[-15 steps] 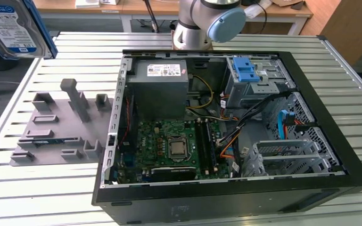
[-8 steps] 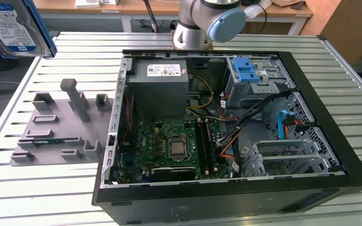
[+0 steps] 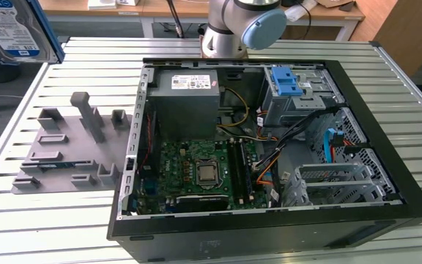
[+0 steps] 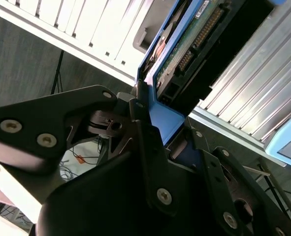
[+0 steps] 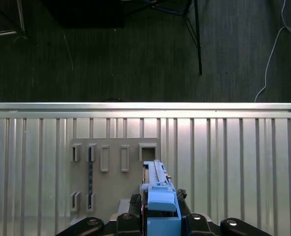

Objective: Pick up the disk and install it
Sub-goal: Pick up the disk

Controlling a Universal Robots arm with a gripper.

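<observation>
In the exterior view, an open computer case [image 3: 270, 225] lies on its side on the slatted counter [image 3: 42, 220]. Taking the case as the clock's centre, the disk [image 3: 9, 27] hangs in the air at about ten o'clock, well above and clear of the counter. Its white-and-blue label faces the camera and its blue carrier runs along one edge. A gray fixture plate [image 3: 64, 148] with upright holders lies on the counter at nine o'clock, just beside the case. Inside the case, the gray power supply [image 3: 185, 104] sits toward eleven o'clock and the green motherboard [image 3: 204, 170] toward seven. A drive cage with a blue part [image 3: 288, 82] sits toward one o'clock. The robot arm [image 3: 240, 27] rises from the counter at twelve o'clock.

In the second wrist view, the end effector [image 4: 167, 125] is clenched on the blue carrier at the disk's near end. One dark finger [image 4: 140, 118] presses against each side. The disk's green circuit board shows beyond the grip, with the counter's slats behind it.

In the first wrist view, the disk [image 5: 157, 189] is seen edge-on, held between the dark fingers. It hangs above the fixture plate on the slatted counter, with dark floor [image 5: 135, 49] beyond the counter's rail.
</observation>
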